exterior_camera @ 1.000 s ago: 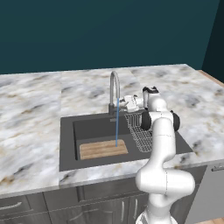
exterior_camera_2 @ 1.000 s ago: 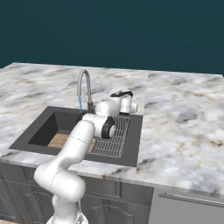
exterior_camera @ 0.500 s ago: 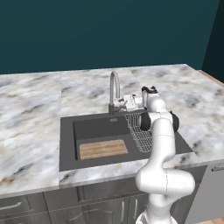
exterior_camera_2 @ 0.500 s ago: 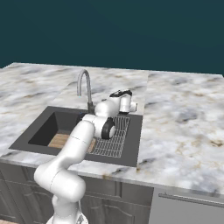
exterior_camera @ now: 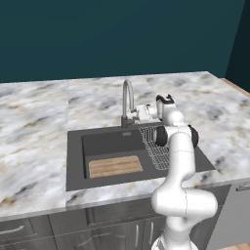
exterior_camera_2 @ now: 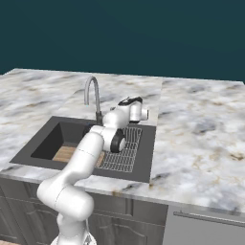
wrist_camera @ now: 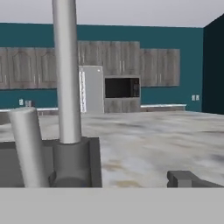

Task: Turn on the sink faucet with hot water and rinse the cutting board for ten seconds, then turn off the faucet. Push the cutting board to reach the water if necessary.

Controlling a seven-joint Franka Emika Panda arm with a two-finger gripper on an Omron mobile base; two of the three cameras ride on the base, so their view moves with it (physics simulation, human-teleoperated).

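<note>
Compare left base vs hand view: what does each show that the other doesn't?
Left base alone: the whole cutting board lying flat in the sink basin, the wire rack at the basin's right, the arm reaching toward the faucet's base, and the spout's arch with no stream under it. Hand alone: cabinets, a fridge and an oven niche across the room, and one dark fingertip at the bottom. Both: the faucet, seen close as stem, base and lever in the hand view, and the marble counter.
</note>
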